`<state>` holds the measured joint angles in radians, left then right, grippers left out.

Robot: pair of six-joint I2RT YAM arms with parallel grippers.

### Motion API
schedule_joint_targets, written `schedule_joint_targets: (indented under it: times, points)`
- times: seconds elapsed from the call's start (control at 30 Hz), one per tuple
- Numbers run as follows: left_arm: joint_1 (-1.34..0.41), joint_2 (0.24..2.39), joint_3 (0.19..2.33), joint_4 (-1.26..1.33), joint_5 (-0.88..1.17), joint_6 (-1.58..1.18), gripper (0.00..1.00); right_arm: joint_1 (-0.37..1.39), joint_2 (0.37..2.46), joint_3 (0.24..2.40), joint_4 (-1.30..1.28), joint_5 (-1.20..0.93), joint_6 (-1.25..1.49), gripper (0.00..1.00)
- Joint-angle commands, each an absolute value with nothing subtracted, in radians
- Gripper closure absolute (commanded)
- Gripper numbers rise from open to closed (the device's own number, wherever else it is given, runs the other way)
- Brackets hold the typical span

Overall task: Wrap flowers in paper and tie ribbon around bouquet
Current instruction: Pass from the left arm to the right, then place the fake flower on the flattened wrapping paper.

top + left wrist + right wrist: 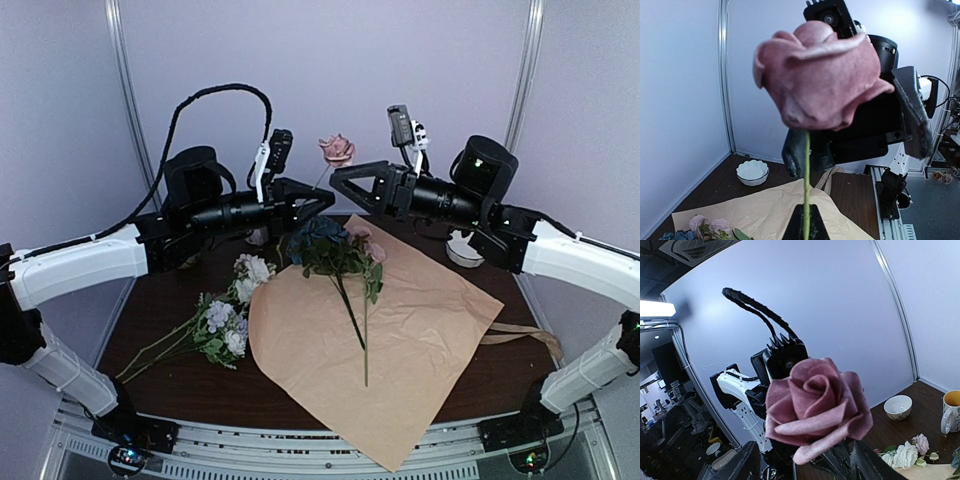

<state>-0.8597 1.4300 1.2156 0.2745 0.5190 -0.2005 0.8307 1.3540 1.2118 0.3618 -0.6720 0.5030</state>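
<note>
My left gripper is shut on the thin green stem of a single pink rose, holding it upright high above the table. The right gripper faces it just under the bloom. Its jaws stand apart on either side of the stem, one finger close beside it, the other well off. The paper lies flat, tan face up. On it lies a dark blue and pink flower bunch with long stems. More white and lavender flowers lie left of the paper. The ribbon trails past its right corner.
A white scalloped bowl stands at the back right of the dark wooden table, under the right arm. In the right wrist view a second bowl and a mug stand at the back.
</note>
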Motion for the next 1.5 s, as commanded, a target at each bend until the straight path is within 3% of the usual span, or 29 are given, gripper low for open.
schedule_joint_targets:
  times: [0.0,0.27,0.67,0.73,0.87,1.1,1.13,1.23,1.27,1.37,1.47]
  points:
    - [-0.872,1.407,1.21,0.362,0.57,-0.213,1.0,0.852,1.37,1.279,0.376,-0.659,0.505,0.42]
    - [-0.885,1.413,1.215,0.352,0.575,-0.203,1.0,0.855,1.385,1.289,0.37,-0.635,0.493,0.79]
    - [-0.904,1.413,1.237,0.313,0.588,-0.175,1.0,0.856,1.41,1.331,0.229,-0.597,0.402,0.69]
    - [-0.909,1.413,1.238,0.306,0.588,-0.168,1.0,0.855,1.416,1.338,0.232,-0.615,0.407,0.73]
    - [-0.911,1.413,1.238,0.293,0.584,-0.165,1.0,0.855,1.419,1.338,0.246,-0.621,0.422,1.0]
    - [-0.911,1.403,1.232,0.269,0.565,-0.161,1.0,0.853,1.374,1.316,0.225,-0.587,0.417,1.0]
    - [-0.911,1.4,1.232,0.255,0.551,-0.16,0.91,0.851,1.36,1.321,0.197,-0.575,0.406,1.0]
    - [-0.911,1.379,1.222,0.186,0.493,-0.149,0.38,0.833,1.314,1.341,0.052,-0.507,0.359,1.0]
    - [-0.911,1.364,1.211,0.16,0.468,-0.144,0.29,0.824,1.295,1.344,-0.009,-0.473,0.341,1.0]
    - [-0.908,1.303,1.179,0.066,0.362,-0.113,0.18,0.783,1.251,1.352,-0.21,-0.381,0.296,1.0]
    - [-0.882,1.238,1.178,-0.064,0.167,-0.111,0.17,0.742,1.267,1.389,-0.465,-0.313,0.277,1.0]
